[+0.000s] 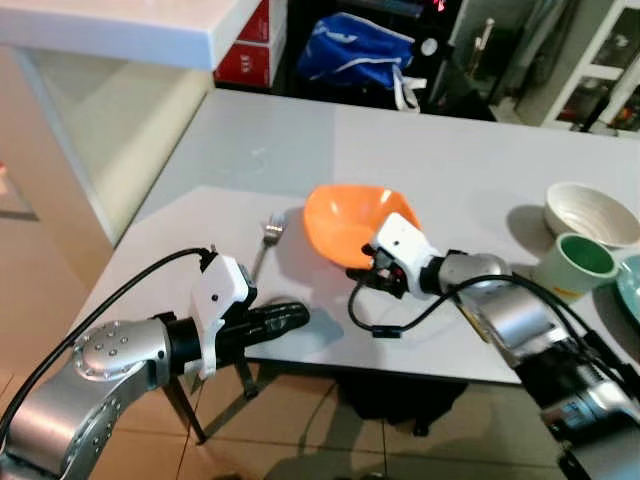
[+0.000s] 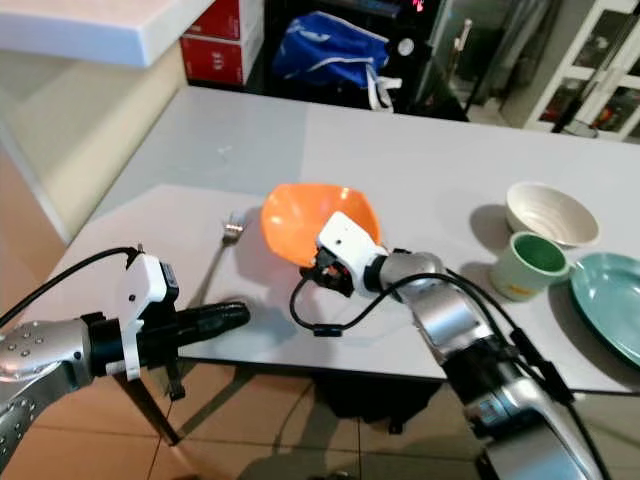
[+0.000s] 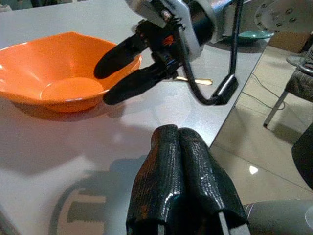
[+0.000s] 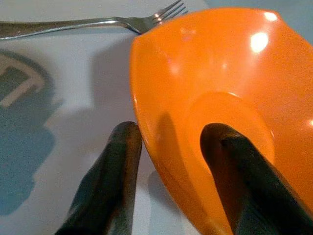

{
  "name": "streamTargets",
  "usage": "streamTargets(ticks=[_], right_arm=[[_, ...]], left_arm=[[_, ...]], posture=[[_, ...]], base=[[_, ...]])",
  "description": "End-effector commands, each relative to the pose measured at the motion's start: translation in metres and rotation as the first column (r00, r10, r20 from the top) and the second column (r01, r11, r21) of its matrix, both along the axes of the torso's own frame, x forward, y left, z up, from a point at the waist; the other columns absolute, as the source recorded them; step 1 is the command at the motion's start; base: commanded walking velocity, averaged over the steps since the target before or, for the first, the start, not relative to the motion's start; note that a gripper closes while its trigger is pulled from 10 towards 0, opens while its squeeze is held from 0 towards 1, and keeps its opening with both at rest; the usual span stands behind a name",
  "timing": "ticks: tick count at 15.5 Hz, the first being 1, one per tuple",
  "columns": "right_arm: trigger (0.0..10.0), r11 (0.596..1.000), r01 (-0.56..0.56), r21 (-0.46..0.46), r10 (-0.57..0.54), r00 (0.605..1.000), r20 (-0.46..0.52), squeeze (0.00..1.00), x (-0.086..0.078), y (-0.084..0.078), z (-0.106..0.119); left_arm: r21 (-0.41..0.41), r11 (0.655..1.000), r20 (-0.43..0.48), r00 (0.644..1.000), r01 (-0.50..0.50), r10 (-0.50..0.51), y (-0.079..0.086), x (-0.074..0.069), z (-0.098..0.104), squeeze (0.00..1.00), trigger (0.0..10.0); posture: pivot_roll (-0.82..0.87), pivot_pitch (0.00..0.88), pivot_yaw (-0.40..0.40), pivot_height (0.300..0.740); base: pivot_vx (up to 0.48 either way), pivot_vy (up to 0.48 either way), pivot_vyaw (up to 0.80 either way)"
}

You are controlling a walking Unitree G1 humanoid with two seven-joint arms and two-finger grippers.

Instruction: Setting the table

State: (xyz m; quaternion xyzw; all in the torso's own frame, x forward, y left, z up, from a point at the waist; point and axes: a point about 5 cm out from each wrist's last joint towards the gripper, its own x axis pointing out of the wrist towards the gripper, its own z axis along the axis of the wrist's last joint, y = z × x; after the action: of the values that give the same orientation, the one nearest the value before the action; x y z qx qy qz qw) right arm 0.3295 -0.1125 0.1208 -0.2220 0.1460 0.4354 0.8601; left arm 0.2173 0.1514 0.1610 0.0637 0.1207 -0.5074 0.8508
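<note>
White table (image 1: 300, 140): glossy orange bowl (image 1: 350, 222) (angular rim), right gripper (image 4: 171, 147) straddling.

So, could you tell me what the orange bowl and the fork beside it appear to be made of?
The orange bowl looks like glossy plastic or melamine: uniform colour, thin rim, soft highlights. The right gripper straddles its rim with fingers open. The fork looks like polished metal, likely stainless steel, silvery with bright reflections along the handle.

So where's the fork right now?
The fork lies flat on the white table in the head views, just to the robot's left of the orange bowl, tines pointing away from the robot; the left gripper hovers near its handle end.
</note>
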Motion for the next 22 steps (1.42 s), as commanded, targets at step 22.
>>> streamTargets(ticks=[22], right_arm=[[0.0, 0.647, 0.762, -0.028, -0.761, 0.647, 0.032, 0.0, 0.044, -0.103, -0.002]], left_arm=[[0.025, 1.0, 0.021, 1.0, -0.003, 0.002, -0.02, 0.006, 0.004, 0.0, 10.0]], posture=[[-0.04, 0.0, -0.086, 0.74]], base=[[0.0, 0.0, 0.0]])
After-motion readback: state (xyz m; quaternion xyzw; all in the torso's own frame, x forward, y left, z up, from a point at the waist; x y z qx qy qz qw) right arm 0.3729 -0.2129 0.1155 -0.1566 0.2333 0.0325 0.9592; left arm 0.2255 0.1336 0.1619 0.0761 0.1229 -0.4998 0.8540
